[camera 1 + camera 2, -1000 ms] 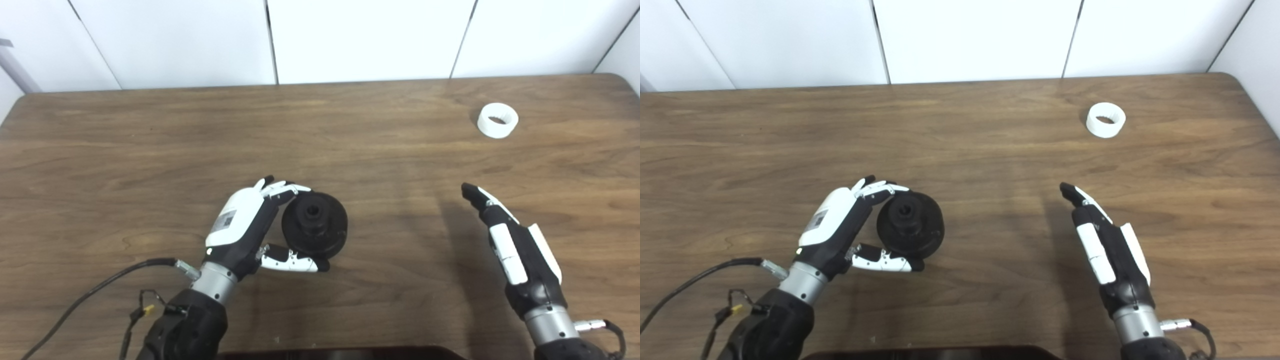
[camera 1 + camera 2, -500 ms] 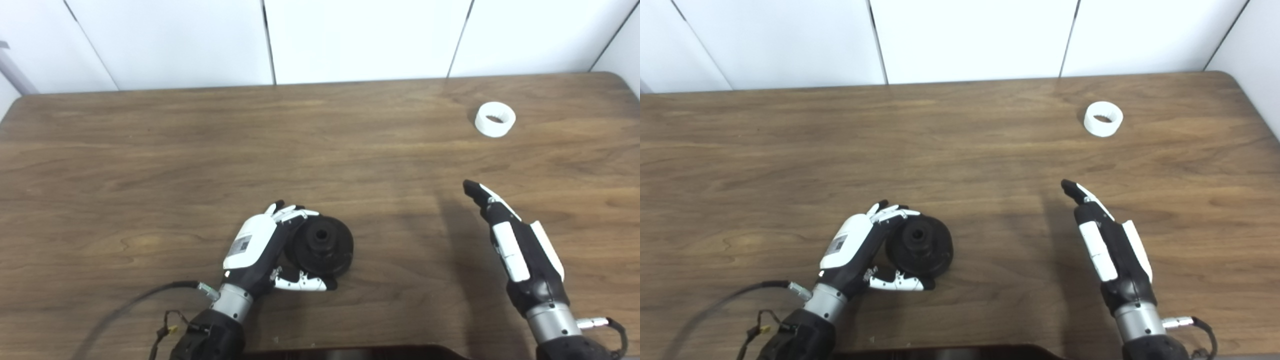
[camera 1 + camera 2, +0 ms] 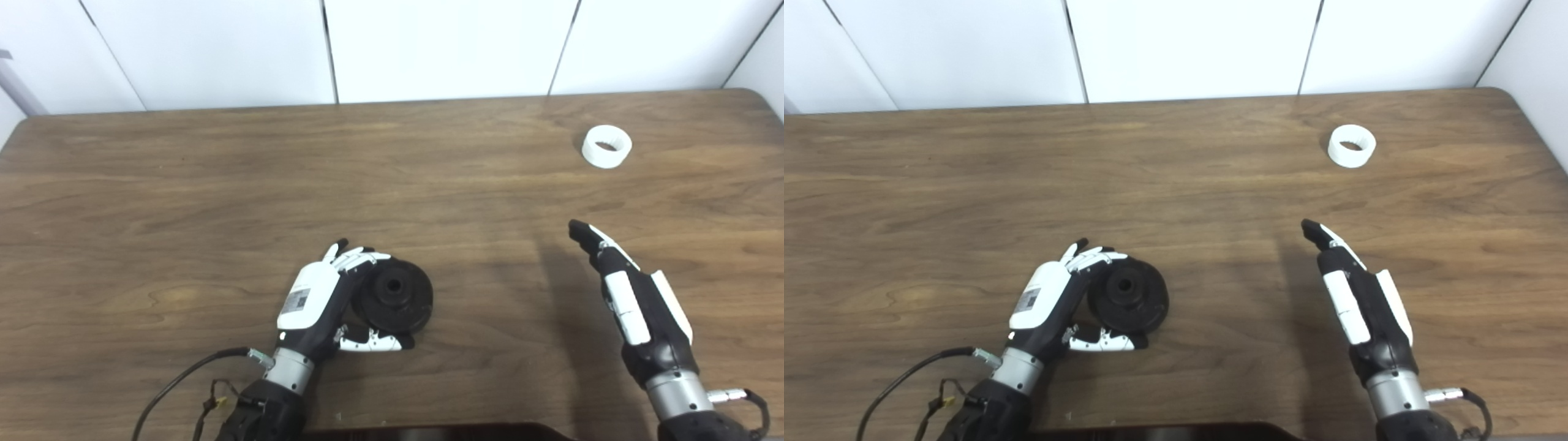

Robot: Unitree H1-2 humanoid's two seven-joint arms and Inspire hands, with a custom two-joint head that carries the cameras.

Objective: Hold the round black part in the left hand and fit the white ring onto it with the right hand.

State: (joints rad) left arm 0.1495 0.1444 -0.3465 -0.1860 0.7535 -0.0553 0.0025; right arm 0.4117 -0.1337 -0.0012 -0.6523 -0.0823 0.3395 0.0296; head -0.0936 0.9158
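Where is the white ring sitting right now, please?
The white ring lies alone on the table, far right near the back edge, well beyond the open right hand.

The light is bright and even, coming from above. The wooden bench shows a soft pale sheen along its far part, with no hard glare. A dim, diffuse shadow lies on the wood just left of the right hand. Both views are a little soft, and the white wall panels are almost overexposed.
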